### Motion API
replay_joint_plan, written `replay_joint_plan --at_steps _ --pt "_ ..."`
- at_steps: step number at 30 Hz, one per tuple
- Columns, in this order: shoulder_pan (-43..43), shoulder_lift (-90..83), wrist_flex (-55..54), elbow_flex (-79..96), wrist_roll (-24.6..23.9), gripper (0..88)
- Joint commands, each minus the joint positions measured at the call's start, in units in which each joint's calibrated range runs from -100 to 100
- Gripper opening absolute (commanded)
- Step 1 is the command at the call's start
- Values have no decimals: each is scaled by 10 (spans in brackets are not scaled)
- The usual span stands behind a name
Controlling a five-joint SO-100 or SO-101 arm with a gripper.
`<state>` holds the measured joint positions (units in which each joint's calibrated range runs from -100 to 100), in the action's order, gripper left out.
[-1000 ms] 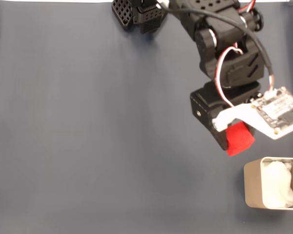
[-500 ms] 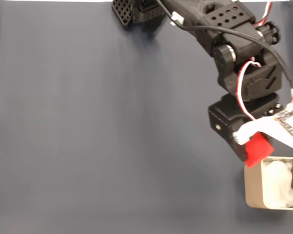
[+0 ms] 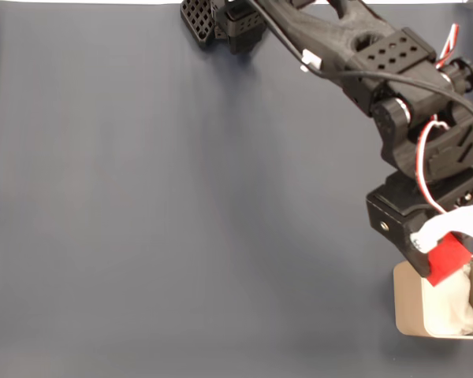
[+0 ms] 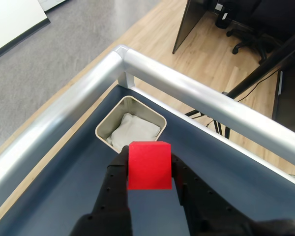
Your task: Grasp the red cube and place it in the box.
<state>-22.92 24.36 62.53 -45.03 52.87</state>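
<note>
Dark table — box holds white lining — fingers grip red cube

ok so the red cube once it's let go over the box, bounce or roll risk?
Probably low. The red cube has flat, plain faces, so it should settle rather than roll. It sits square between the fingers without visible deformation, suggesting it is stiff and likely light. The box holds a soft white lining that would likely damp any bounce.
</note>
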Motion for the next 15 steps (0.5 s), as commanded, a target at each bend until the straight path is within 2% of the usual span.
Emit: replay_joint_plan --at_steps 1,15 --pt "-7 9 -12 -61 4 1" --pt "-9 114 -12 -205 7 7"
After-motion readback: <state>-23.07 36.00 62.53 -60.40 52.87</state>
